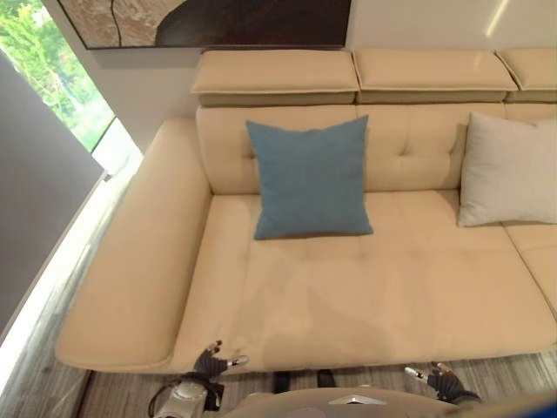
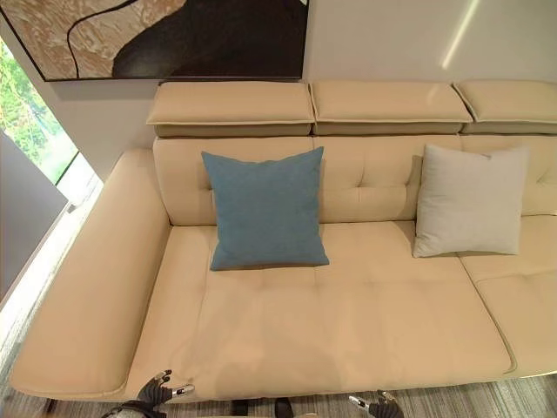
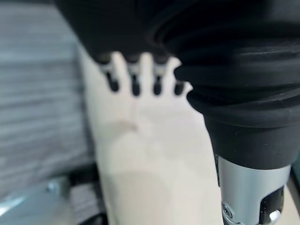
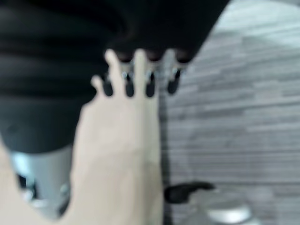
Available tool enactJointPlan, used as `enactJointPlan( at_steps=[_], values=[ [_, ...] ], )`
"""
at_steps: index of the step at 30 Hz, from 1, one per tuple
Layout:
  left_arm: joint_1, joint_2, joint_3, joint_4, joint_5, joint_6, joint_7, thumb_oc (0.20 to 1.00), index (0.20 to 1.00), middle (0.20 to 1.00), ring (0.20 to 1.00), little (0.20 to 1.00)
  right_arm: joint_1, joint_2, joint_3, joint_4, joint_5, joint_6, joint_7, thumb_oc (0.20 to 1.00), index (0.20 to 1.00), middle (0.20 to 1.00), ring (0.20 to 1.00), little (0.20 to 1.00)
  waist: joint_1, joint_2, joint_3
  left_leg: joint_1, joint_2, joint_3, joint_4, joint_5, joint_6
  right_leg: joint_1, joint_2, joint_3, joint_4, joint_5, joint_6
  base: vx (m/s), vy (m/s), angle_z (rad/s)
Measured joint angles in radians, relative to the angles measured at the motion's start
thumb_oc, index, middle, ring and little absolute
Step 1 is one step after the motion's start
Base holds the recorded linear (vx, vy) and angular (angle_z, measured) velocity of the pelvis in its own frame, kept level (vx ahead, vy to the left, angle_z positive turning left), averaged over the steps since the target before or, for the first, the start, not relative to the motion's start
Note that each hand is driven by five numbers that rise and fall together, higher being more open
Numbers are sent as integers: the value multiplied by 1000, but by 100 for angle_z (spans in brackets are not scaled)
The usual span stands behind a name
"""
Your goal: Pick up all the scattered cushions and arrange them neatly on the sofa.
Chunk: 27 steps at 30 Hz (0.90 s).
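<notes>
A blue cushion [image 1: 309,178] leans upright against the backrest of the cream sofa [image 1: 374,287], left of its middle. A pale grey cushion [image 1: 505,170] leans on the backrest further right. Both my hands hang low in front of the sofa's front edge. The left hand [image 1: 213,361] is below the seat's left corner and the right hand [image 1: 439,379] is below its right part. In the left wrist view my left hand's fingers [image 3: 135,83] are relaxed over the cream leather and hold nothing. My right hand's fingers [image 4: 126,84] are likewise relaxed with nothing in them.
A wide armrest [image 1: 130,261] closes the sofa's left end. Raised headrests [image 1: 274,74] top the backrest under a framed picture [image 1: 218,22]. A floor-length window [image 1: 52,83] is at the left. Grey wood floor [image 1: 43,383] runs beside and before the sofa.
</notes>
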Motion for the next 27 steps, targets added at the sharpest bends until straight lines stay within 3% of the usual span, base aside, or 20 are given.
enactJointPlan(
  at_steps=[2,4,6,8,10,12,13,15,16,17,18,19,20,21,23,24,25,27],
  values=[
    [-51,1,1,10,1,2,1,1000,1000,1000,1000,1000,-28,-4,-2,24,0,10,-3,1000,1000,1000,1000,1000,0,-11,41,-19,1,-11,39,-16,-22,-13,1,4,-5,1,-31,-164,66,-13],
    [-42,-3,1,25,0,6,0,1000,1000,1000,1000,1000,-56,5,0,35,-1,12,-4,1000,1000,1000,1000,1000,17,-52,51,-16,-50,-124,180,-91,-21,-17,-29,95,0,21,-49,-105,126,-95],
    [-44,-28,1,42,1,18,0,1000,1000,1000,1000,1000,-65,-11,-1,34,-12,16,-5,1000,1000,1000,1000,1000,17,-45,52,14,-62,-234,287,-175,-29,-14,-33,136,2,44,-28,-59,113,-86],
    [-54,-45,2,42,1,19,1,1000,1000,1000,1000,1000,-56,-24,-3,37,-26,35,-6,1000,1000,1000,1000,1000,-9,-16,52,47,-47,-287,230,-189,-30,-17,-32,146,3,47,-19,-130,178,-26],
    [-82,-53,-1,48,32,18,0,1000,1000,1000,1000,1000,-58,-34,-4,51,-37,48,-6,1000,1000,1000,1000,1000,-26,0,58,96,-17,-256,113,-179,-19,-40,-26,171,4,56,-3,-159,194,-42],
    [-110,-39,-4,63,56,24,1,1000,1000,1000,1000,1000,-65,-27,-3,54,-38,53,-6,1000,1000,1000,1000,1000,-28,-13,60,108,-28,-221,62,-153,22,-68,-37,202,9,69,26,-318,324,-56],
    [-132,-37,-28,61,74,24,1,1000,1000,1000,1000,1000,-64,-22,-5,53,-40,54,-8,1000,1000,1000,1000,1000,-29,-27,68,107,-51,-197,58,-140,42,-92,-43,226,17,86,53,-362,322,-83],
    [-130,-18,-52,58,101,24,0,1000,1000,1000,1000,1000,-108,-15,-17,53,-59,55,-11,1000,1000,1000,1000,1000,6,-42,86,95,-63,-107,51,-128,85,-148,-43,256,14,151,153,-300,163,-164],
    [-124,-19,-39,77,116,29,0,1000,1000,1000,1000,1000,-140,-12,-14,48,-78,55,-14,1000,1000,1000,1000,1000,-11,-63,106,77,-97,-39,51,-126,122,-164,-75,212,6,129,174,-421,157,-156],
    [-136,-21,-39,75,116,27,1,1000,1000,1000,1000,1000,-130,-8,2,49,-79,61,-19,1000,1000,1000,1000,1000,-13,-73,115,22,-122,-27,127,-124,155,-201,-110,136,38,97,138,-494,182,-81],
    [-136,-21,-39,75,116,27,1,1000,1000,1000,1000,1000,-130,-8,2,49,-79,62,-19,1000,1000,1000,1000,1000,-13,-71,117,20,-119,-24,129,-124,154,-204,-109,130,42,93,140,-168,72,-81],
    [-139,-21,-38,66,117,29,1,1000,1000,1000,1000,1000,-144,-7,3,60,-100,75,-16,1000,1000,1000,1000,1000,22,-15,158,16,-70,42,118,-97,172,-322,-96,-7,340,-9,138,-212,50,-88],
    [-129,-16,-38,70,117,32,1,1000,1000,1000,1000,1000,-131,-5,3,59,-109,76,-15,1000,1000,1000,1000,1000,27,2,158,27,-60,35,111,-101,156,-318,-86,-30,448,-57,143,-156,28,-99],
    [-114,-7,-33,75,117,36,1,1000,1000,1000,1000,1000,-118,-1,5,61,-116,74,-15,1000,1000,1000,1000,1000,33,-1,150,33,-54,55,99,-80,174,-278,-95,-26,486,-86,149,-186,15,-34],
    [-91,13,-22,77,118,44,1,1000,1000,1000,1000,1000,-107,-2,-3,66,-117,73,-12,1000,1000,1000,1000,1000,64,-3,144,50,-50,86,68,-58,168,-246,-117,-81,658,-147,126,-159,-77,-51],
    [-65,22,-22,80,118,50,1,1000,1000,1000,1000,1000,-103,5,2,84,-118,76,-11,1000,1000,1000,1000,1000,104,0,118,44,-37,130,51,-40,165,-143,-156,-137,626,-188,127,-218,-194,-109],
    [-32,25,-23,79,122,55,1,1000,1000,1000,1000,1000,-99,16,2,60,-118,73,-9,1000,1000,1000,1000,1000,130,-6,91,33,-26,155,45,-39,134,-22,-184,-192,431,-202,134,-167,-218,-108],
    [-27,32,-21,80,138,64,1,1000,1000,1000,1000,1000,-96,35,2,48,-118,65,-7,1000,1000,1000,1000,1000,122,-42,70,32,-28,168,17,-13,97,73,-158,-162,184,-201,131,-134,-219,-37]
  ],
)
